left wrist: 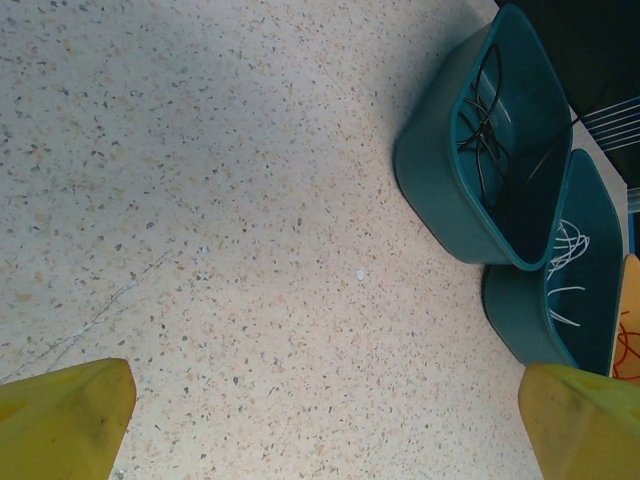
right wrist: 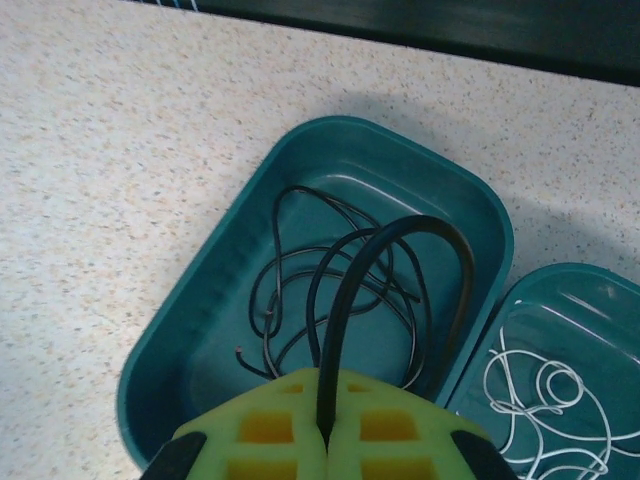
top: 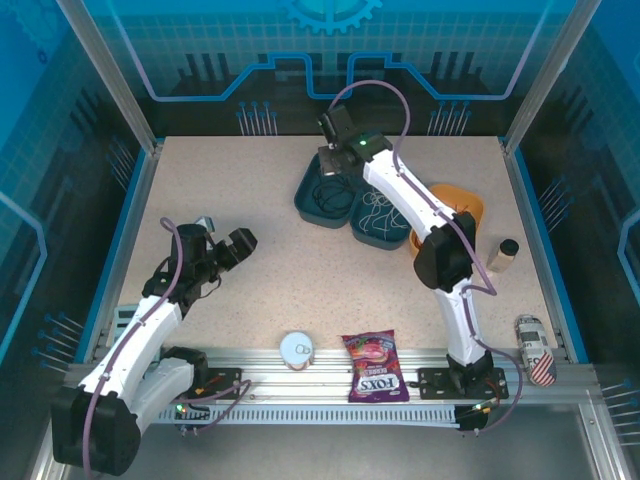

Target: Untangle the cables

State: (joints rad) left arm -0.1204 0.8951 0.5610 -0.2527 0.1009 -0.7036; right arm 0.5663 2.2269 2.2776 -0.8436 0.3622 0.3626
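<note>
Right gripper (right wrist: pixel 325 432) is pressed together, pinching a loop of the black cable (right wrist: pixel 345 290). The rest of it coils inside a teal bin (right wrist: pixel 190 330). The white cable (right wrist: pixel 545 385) lies in the adjoining bin (right wrist: pixel 600 290). Left gripper (left wrist: pixel 320 420) is spread above the table (left wrist: pixel 200 200). Risk: on release the stiff loop may spring over the shared rim onto the white cable and tangle with it.

white cable (right wrist: pixel 548 372) cut by the edge, orange bowl (top: pixel 472 210) — half behind right arm (top: pixel 410 200)
</note>
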